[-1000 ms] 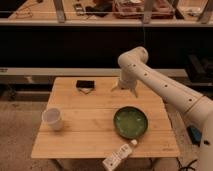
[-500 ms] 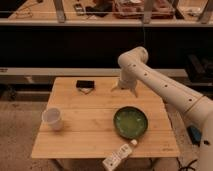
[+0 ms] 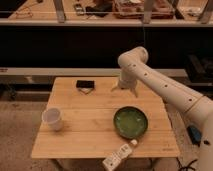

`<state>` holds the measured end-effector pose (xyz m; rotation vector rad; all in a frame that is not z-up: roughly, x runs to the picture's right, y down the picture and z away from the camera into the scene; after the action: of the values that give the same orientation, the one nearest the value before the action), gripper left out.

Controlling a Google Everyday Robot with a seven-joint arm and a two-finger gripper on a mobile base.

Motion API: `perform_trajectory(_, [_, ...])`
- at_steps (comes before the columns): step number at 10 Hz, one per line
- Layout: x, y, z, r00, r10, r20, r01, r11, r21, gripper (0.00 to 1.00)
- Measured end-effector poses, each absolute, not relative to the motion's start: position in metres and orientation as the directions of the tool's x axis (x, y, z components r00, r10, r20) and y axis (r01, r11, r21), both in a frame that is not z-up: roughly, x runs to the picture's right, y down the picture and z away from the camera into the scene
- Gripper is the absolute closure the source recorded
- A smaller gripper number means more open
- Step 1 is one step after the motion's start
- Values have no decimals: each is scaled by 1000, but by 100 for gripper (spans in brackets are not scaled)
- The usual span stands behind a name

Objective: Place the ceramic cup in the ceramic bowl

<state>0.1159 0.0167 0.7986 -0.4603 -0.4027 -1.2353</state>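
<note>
The ceramic cup [image 3: 52, 119], small, white and handleless, stands upright near the left edge of the wooden table [image 3: 90, 140]. On the right half of the table sits the ceramic bowl [image 3: 130, 121], wide, dark green and with nothing in it. My gripper [image 3: 125, 90] hangs over the table's far right part, beyond the bowl and far from the cup. It is open and holds nothing. The white arm reaches in from the right.
A small black flat object [image 3: 85, 84] lies at the table's far edge, left of the gripper. A white bottle lies at the front edge, partly overhanging. A dark shelf unit [image 3: 75, 45] runs behind the table.
</note>
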Motion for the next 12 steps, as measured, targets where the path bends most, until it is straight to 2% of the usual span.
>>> perform_trajectory(3, [108,17,799,285,-803,524,955,283,-87,20])
perform_trajectory(7, [31,29,774,249,-778,576,876,435,210,20])
perform_trajectory(12, [-31,59,732,62,-793,606,701,467,540,20])
